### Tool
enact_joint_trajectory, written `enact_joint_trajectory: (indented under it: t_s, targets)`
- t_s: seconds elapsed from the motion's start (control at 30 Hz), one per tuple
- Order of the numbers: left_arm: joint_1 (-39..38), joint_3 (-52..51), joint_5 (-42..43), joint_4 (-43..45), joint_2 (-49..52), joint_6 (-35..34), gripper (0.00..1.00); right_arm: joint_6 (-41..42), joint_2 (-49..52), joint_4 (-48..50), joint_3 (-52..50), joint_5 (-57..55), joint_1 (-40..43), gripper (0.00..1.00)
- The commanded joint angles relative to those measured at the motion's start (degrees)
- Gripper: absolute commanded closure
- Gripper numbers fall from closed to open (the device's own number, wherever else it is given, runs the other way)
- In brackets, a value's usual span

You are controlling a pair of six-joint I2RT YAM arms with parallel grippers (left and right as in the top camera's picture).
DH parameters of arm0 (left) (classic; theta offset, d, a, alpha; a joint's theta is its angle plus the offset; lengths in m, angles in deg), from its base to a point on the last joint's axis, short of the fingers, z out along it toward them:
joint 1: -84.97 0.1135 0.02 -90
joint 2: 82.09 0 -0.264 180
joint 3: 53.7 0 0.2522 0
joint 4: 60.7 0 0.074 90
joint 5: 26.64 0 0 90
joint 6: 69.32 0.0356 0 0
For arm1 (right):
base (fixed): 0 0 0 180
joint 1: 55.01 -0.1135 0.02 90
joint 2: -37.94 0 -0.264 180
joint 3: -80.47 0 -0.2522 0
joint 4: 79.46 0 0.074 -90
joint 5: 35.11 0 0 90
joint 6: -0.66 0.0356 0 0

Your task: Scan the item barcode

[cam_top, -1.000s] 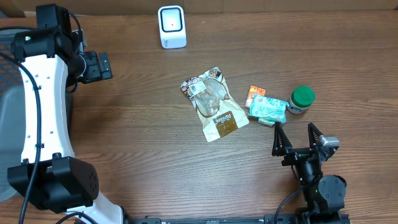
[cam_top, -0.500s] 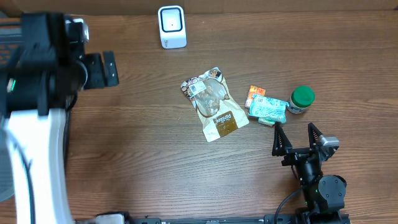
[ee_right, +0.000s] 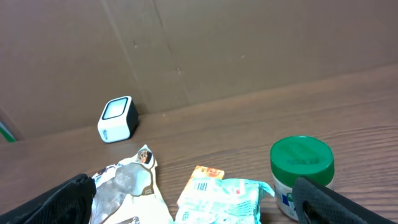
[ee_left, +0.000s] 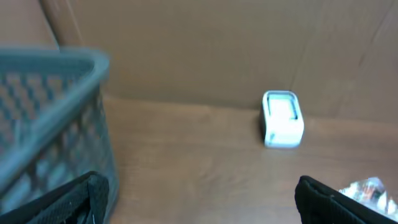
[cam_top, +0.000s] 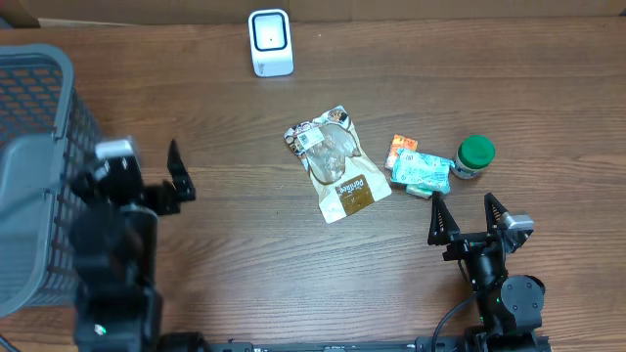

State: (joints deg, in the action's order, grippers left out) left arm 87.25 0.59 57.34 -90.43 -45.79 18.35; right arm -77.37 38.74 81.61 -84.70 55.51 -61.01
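**Scanner.** The scanner (cam_top: pixel 270 41) is a small white unit with a dark window. It stands upright at the far edge of the table (cam_top: pixel 225 264), close to the cardboard wall (ee_left: pixel 199 50).

**Items.** Four items lie grouped right of the table centre, well apart from the scanner.
- The snack pouch (cam_top: pixel 337 161) lies flat on a diagonal, nearest the centre. It has a white label at its far left corner and a brown panel at its near end.
- The orange box (cam_top: pixel 401 149) lies just right of the pouch. The right wrist view shows a pale printed patch on its top face, too small to read.
- The teal packet (cam_top: pixel 422 170) lies against the orange box on its near right side.
- The green-lidded jar (cam_top: pixel 474 156) stands upright just beside the packet's right end.

**Left gripper.** The left gripper (cam_top: pixel 147 168) is at the left side of the table, beside the grey mesh basket (cam_top: pixel 39 117), and is blurred in the overhead view. Its fingers stand wide apart with only bare table between them. It is well apart from every item.

**Right gripper.** The right gripper (cam_top: pixel 469 219) is at the near edge of the table and points toward the packet and the jar. Its fingers are spread wide and hold nothing. One fingertip is well above the packet's near corner
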Motion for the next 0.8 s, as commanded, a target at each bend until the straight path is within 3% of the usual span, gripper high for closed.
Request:
enact_joint_trajectory:
  t_s: [0.0,0.2,0.43,0.77]
  targets:
    - [-0.09,-13.75,-1.84,6.84,-10.47,1.53,0.0,-0.04,-0.63,0.35,-0.61,-0.07,0.24,0.0]
    - [-0.24,-26.84,-1.53,12.87,-20.81,1.64,0.01,-0.04,-0.63,0.35,-0.61,-0.07,0.24,0.0]
    - [-0.37,-36.59,-1.49,13.25,-31.74,9.55,0.0,-0.04,-0.63,0.35,-0.61,-0.07,0.24,0.0]
    - [-0.44,-40.26,-0.11,12.13,-36.11,10.05,0.0,-0.04,-0.63,0.35,-0.61,-0.07,0.24,0.0]
